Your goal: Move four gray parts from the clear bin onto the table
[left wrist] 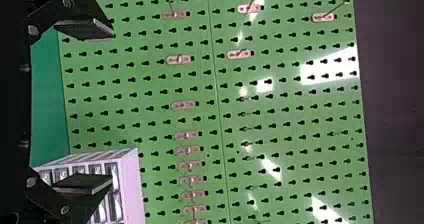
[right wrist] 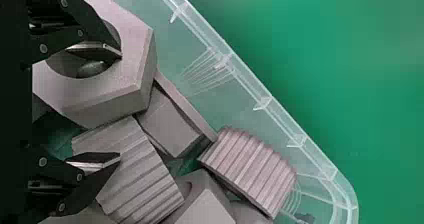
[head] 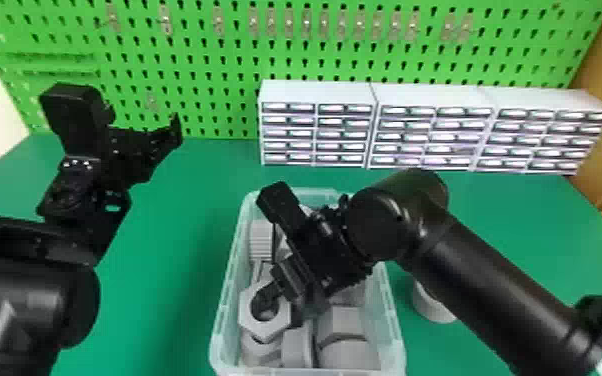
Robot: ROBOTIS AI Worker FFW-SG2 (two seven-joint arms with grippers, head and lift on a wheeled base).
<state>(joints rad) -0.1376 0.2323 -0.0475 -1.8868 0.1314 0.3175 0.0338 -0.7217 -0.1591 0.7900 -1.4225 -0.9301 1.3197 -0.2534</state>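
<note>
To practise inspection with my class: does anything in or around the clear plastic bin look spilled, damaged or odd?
Nothing stands out as spilled or damaged. The gray hexagonal and ribbed parts lie jumbled inside the bin, normal for loose parts. The gray part on the green table, right of the bin, fits the task.

Site type: workshop. Beyond the fingers of the left gripper (head: pixel 166 137), a green pegboard (head: pixel 207 54) carries metal hooks (left wrist: pixel 183 105); to their right, drawer cabinets (head: pixel 318 93) line the worktop (head: pixel 180 200).
</note>
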